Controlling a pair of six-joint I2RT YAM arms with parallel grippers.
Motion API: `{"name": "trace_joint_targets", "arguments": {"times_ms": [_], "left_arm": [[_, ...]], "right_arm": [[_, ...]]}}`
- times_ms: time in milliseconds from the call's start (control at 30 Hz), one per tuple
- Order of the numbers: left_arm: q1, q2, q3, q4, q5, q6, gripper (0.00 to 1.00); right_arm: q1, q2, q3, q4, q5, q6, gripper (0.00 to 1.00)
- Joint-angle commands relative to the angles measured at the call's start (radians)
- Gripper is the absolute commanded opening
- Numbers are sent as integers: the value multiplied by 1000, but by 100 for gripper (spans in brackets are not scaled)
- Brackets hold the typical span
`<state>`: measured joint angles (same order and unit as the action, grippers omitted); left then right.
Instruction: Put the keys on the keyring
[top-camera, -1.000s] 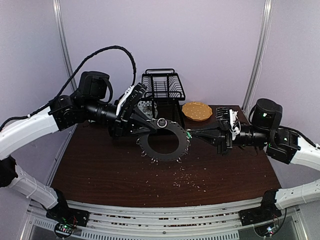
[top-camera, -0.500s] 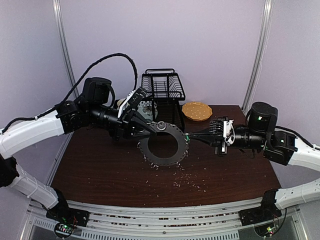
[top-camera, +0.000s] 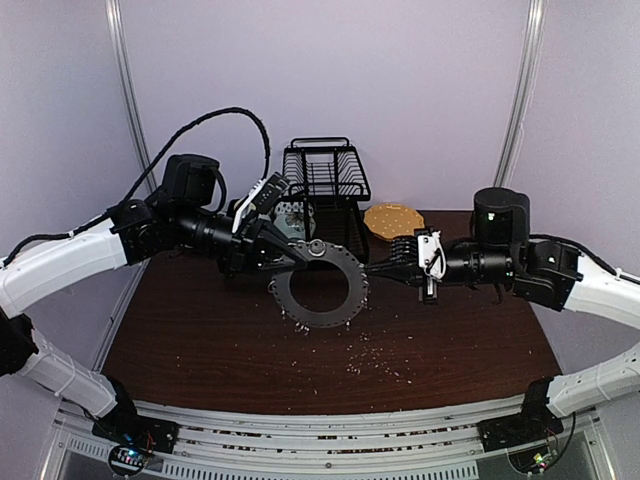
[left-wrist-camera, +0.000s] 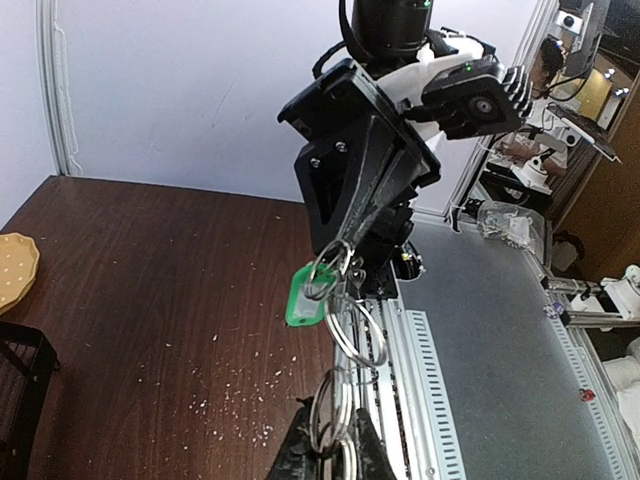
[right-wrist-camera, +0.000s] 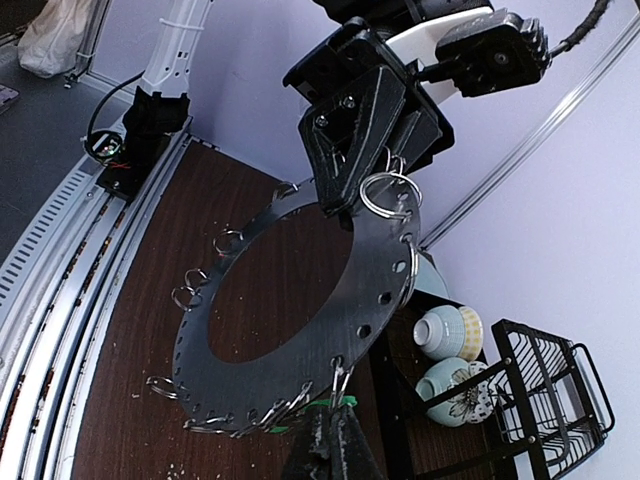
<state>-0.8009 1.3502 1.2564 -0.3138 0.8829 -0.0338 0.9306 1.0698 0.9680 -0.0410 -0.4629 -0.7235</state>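
Note:
The keyring (top-camera: 300, 312), a flat dark grey disc with wire loops along its rim, hangs above the table between both arms. My left gripper (top-camera: 308, 252) is shut on its far upper rim. In the right wrist view it clamps the disc (right-wrist-camera: 385, 290) from above. In the left wrist view the disc is edge-on and only its loops (left-wrist-camera: 352, 335) show between my fingers (left-wrist-camera: 300, 452). My right gripper (top-camera: 374, 268) is shut at the opposite rim on a loop carrying the green key (left-wrist-camera: 303, 298). A sliver of the key's green (right-wrist-camera: 345, 400) shows above my fingertips (right-wrist-camera: 322, 445).
A black wire rack (top-camera: 325, 170) stands at the back with two pale bowls (right-wrist-camera: 447, 332) beside it. A tan plate (top-camera: 393, 220) lies at the back right. Pale crumbs (top-camera: 375, 355) are scattered on the dark table. A metal rail (top-camera: 300, 425) runs along the near edge.
My right arm has swung left and its wrist has turned. The disc has shifted slightly left and down with both grippers still holding it.

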Motion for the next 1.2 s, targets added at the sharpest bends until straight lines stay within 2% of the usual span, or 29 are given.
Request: {"name": "trace_joint_targets", "arguments": {"times_ms": [0,100,200,400,533,700,733,800,867,1100,1167], "left_arm": [[-12,-36,24,65,-15,59,0],[-12,-28,24,60,-24,55,0],[-12,-16,-9,147,29,-4,0],[-12,-21,-13,107,1,39,0],[-15,-10,-14,94,14,53,0],[-15,-17,-17,76,-23,53,0],[-14,-22,-21,66,-39,56,0],[-11,-25,-26,45,-58,63,0],[-7,-22,-24,12,-75,72,0],[38,-34,-28,-89,-136,88,0],[45,-46,-45,-77,-131,84,0]], "right_arm": [[-3,95,109,-234,-72,-9,0],[6,96,89,-213,-27,7,0],[19,92,75,-135,1,27,0],[15,143,148,-207,-31,32,0],[11,187,183,-238,8,45,0],[11,179,142,-201,34,67,0],[10,160,126,-179,46,75,4],[6,126,88,-144,74,93,19],[-3,95,58,-124,99,109,27],[-40,-19,-21,-165,195,161,39],[-52,-52,-43,-168,212,177,47]]}}
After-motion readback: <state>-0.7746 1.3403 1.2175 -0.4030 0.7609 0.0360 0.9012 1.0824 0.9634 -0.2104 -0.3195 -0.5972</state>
